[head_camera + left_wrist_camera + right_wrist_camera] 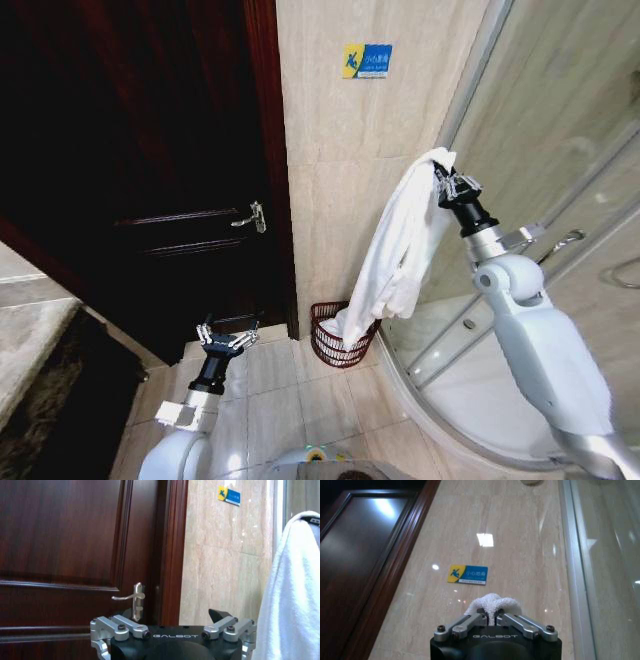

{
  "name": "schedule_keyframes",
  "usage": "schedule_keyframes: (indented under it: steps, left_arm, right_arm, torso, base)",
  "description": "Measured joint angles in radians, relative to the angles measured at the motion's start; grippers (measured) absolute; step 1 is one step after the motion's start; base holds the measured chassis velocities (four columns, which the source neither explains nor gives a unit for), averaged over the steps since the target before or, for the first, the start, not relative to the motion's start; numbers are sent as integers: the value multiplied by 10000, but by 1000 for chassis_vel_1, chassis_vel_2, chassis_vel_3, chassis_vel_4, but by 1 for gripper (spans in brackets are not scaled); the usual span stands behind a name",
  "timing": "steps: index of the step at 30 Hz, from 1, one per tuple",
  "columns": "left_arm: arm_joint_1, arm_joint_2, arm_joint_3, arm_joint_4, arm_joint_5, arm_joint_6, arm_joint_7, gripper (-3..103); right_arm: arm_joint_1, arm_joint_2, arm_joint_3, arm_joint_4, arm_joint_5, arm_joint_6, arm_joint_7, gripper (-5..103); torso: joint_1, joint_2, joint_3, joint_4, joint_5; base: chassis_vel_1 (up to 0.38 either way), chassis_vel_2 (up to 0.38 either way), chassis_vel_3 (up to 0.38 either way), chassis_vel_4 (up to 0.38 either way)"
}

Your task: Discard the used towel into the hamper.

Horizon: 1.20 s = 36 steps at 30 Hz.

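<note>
A long white towel hangs from my right gripper, which is shut on its top end high beside the shower glass. In the right wrist view the fingers pinch a white tuft of towel. The towel's lower end rests in the hamper, a small dark reddish wire basket on the floor against the tiled wall. My left gripper is held low near the door, open and holding nothing. The towel also hangs at the edge of the left wrist view.
A dark wooden door with a metal handle stands left of the hamper. A curved glass shower enclosure with a white base is at the right. A blue and yellow sign is on the beige wall. Tiled floor lies in front.
</note>
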Motion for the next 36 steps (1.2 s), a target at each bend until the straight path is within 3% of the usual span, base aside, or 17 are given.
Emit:
schedule_keyframes:
  steps: [8, 16, 23, 36]
  left_arm:
    - [0, 0, 0, 0, 0, 0, 0, 100]
    - [0, 0, 0, 0, 0, 0, 0, 100]
    - [0, 0, 0, 0, 0, 0, 0, 100]
    - [0, 1, 0, 0, 0, 0, 0, 100]
  right_arm:
    - [441, 259, -536, -788, -183, 81, -83, 4]
    - [360, 879, -1557, -2381, 33, 628, -586, 4]
    - [74, 1551, -2117, -3575, -592, 1004, -918, 4]
    - [-335, 2112, -2617, -4660, -779, 1002, -1096, 4]
  torso:
    - [0, 0, 0, 0, 0]
    - [0, 0, 0, 1, 3]
    - [-1, 0, 0, -1, 0]
    - [0, 1, -1, -1, 1]
  base:
    - [0, 0, 0, 0]
    - [0, 0, 0, 0]
    - [0, 0, 0, 0]
    - [0, 0, 0, 0]
